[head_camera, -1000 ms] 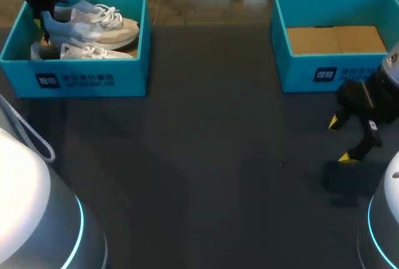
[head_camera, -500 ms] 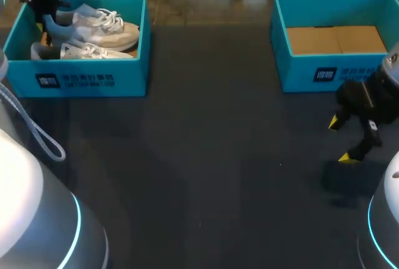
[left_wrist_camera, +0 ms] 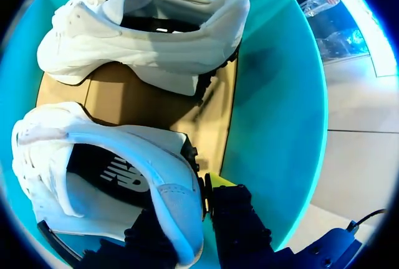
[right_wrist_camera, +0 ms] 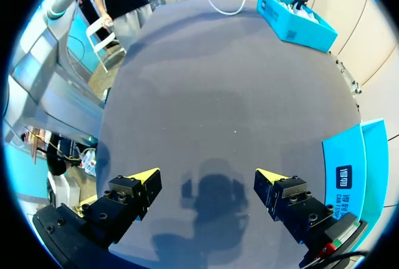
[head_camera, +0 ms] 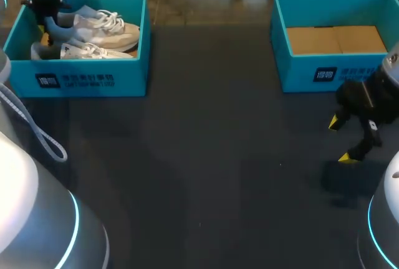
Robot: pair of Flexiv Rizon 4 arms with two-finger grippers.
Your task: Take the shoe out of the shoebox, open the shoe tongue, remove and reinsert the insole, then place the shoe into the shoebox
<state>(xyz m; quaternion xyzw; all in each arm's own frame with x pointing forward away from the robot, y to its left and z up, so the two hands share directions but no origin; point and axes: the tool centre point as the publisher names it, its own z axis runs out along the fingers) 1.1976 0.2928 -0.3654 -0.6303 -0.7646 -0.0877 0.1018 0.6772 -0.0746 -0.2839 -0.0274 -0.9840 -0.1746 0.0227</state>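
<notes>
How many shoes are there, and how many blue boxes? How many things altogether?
Shoes: 2 (far shoe, near shoe), both inside the left box.
Blue boxes: 2 (left box, right box).
Total: 4.

The left hand (left_wrist_camera: 187, 210) sits in the far left corner of the shoebox (head_camera: 93, 73), pinching the heel of a shoe (left_wrist_camera: 93, 157), one finger inside the collar, one outside; the right hand (head_camera: 340, 139) hangs well right of that shoebox, fingers spread wide, tips downward.
</notes>
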